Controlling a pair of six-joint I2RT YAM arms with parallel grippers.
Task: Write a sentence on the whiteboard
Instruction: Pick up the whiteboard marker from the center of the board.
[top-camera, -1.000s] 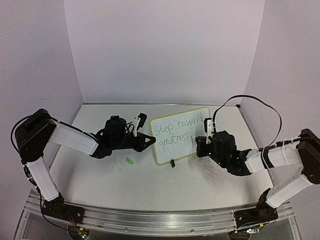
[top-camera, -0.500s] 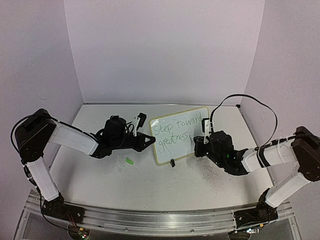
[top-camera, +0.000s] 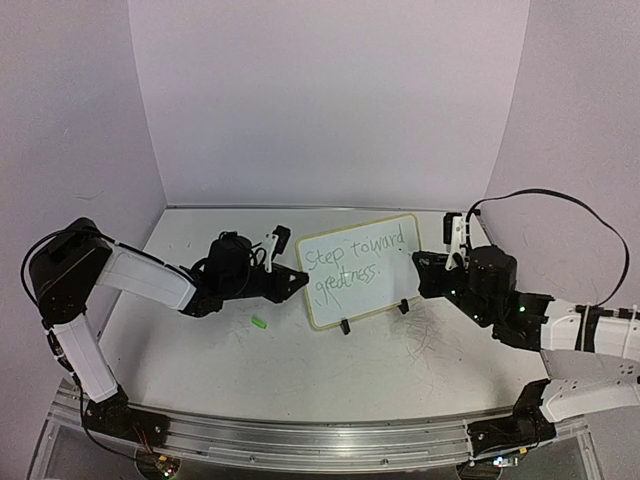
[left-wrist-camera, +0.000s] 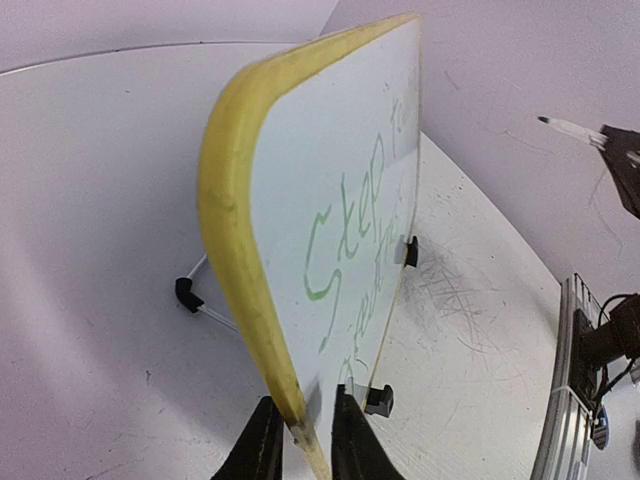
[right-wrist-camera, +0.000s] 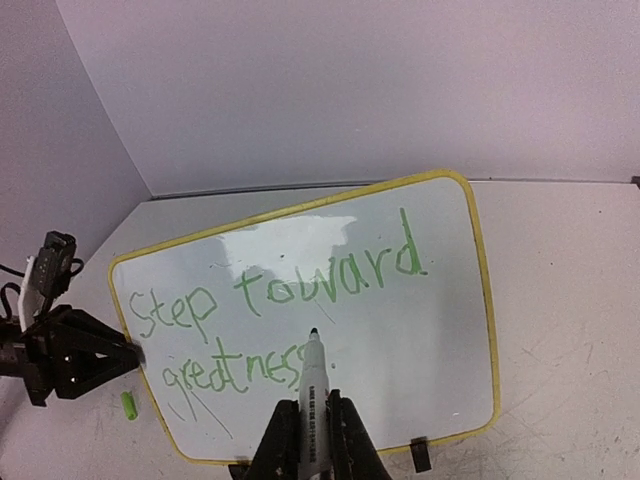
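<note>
We find the sentence (right-wrist-camera: 290, 310) complete: "Step toward greatness.", in green hand, two slanted lines, full stop included. It sits on the whiteboard (right-wrist-camera: 430, 340), which stands tilted back on its wire stand (left-wrist-camera: 185, 293) at mid-table, between the two grippers.

The left gripper (left-wrist-camera: 302, 445) straddles the board's lower left rim. We cannot tell whether its jaws pinch the rim or stand just slack of it.

The right gripper (right-wrist-camera: 312, 425) is clamped on a marker (right-wrist-camera: 313, 380), tip clear of the board.

A green cap (top-camera: 259, 322) lies on the table (top-camera: 380, 370) near the left gripper.

We judge writing finished. The next move calls for freeing the board without tipping it.
</note>
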